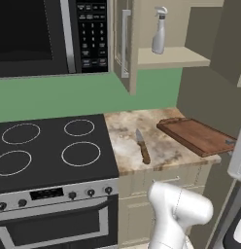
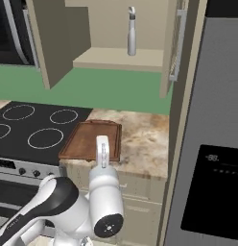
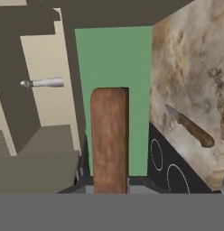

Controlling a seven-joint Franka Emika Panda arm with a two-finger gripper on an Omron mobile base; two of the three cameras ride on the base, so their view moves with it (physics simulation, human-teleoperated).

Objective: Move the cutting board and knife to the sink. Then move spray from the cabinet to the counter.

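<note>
One marbled counter between black stovetop and green wall.

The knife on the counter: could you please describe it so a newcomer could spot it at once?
Right of the stovetop runs the marbled counter. On it lies the knife, left of the cutting board: small, silver pointed blade, brown wooden handle.

- We see the cutting board held in the gripper, up off the marbled counter, near the right edge.
- The knife lies flat on the counter left of the board, apart from it, blade pointing toward the green wall.
- The spray stands upright on the shelf of the open cabinet.
- The black stovetop sits left of the counter, under a microwave.
</note>
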